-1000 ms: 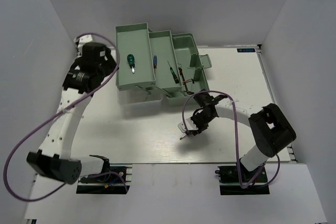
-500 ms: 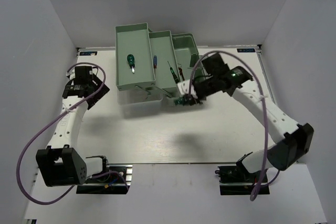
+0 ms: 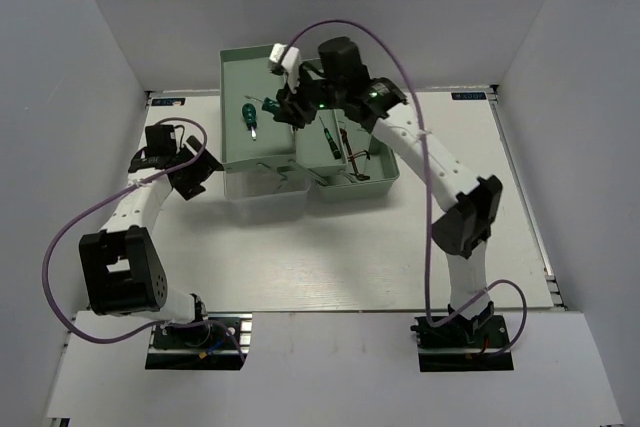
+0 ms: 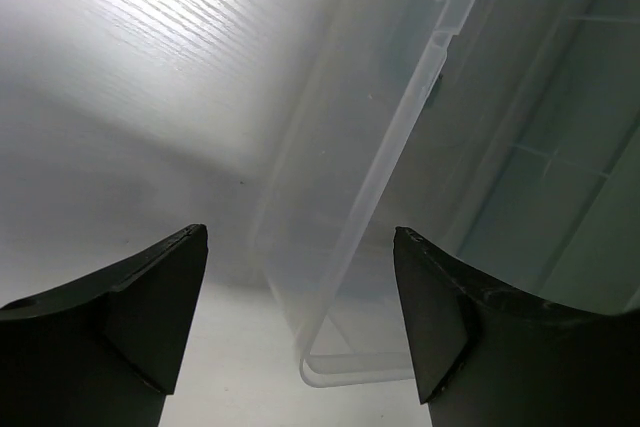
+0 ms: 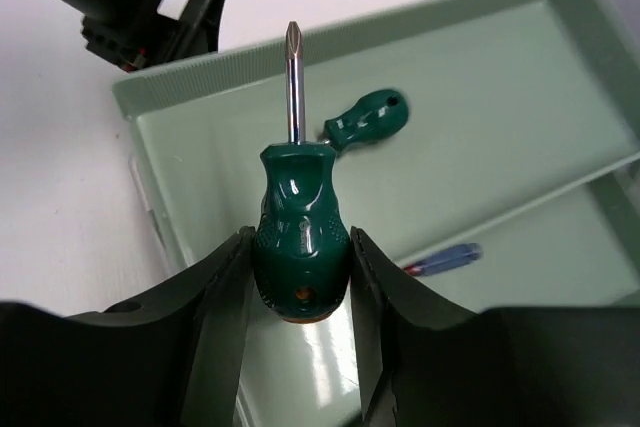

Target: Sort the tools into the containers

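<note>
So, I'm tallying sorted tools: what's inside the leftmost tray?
One stubby green screwdriver lies in the leftmost tray. The right pincer holds a second screwdriver above it. The arm covers the tray's right edge from above.

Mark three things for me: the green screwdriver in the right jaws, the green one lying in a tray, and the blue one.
held green screwdriver [image 5: 300, 235]: right wrist view, middle of handle.
loose green screwdriver [image 5: 368, 119]: right wrist view, handle.
blue screwdriver [image 5: 452, 256]: right wrist view, blue handle.
</note>
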